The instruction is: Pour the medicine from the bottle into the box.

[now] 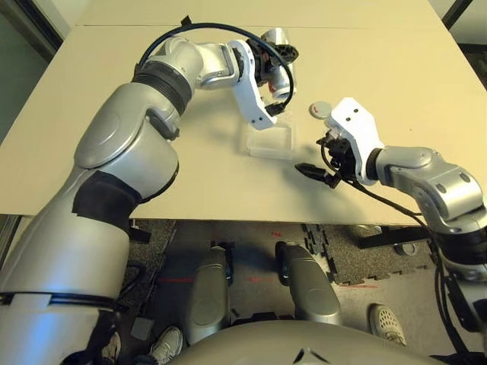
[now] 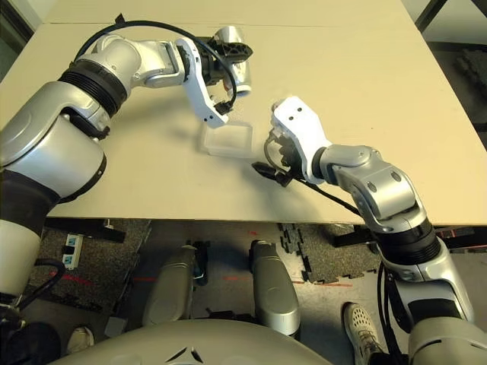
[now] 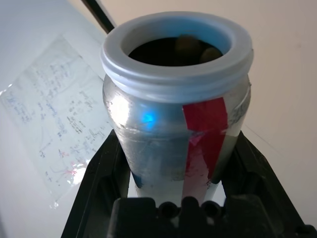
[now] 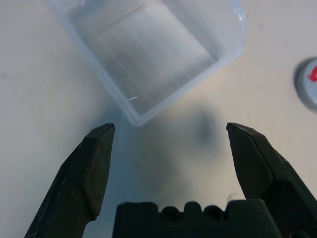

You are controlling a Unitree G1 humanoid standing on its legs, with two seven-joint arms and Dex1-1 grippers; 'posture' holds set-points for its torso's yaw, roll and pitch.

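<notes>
Left pincer [image 3: 173, 198] is clamping the rigid, slick-looking uncapped bottle [image 3: 173, 134] mid-body; right pincer [image 4: 168, 163] is gaping, empty, just short of the light box [image 4: 148, 54].

Pale beige counter [image 1: 114, 114], bare across its far half. Below the near edge, dark foam floor mats [image 1: 342, 258] with red tape marks [image 1: 262, 280] beside them. White sneaker [image 1: 388, 323] on the floor toward the right; another shoe [image 1: 163, 346] toward the left.
</notes>
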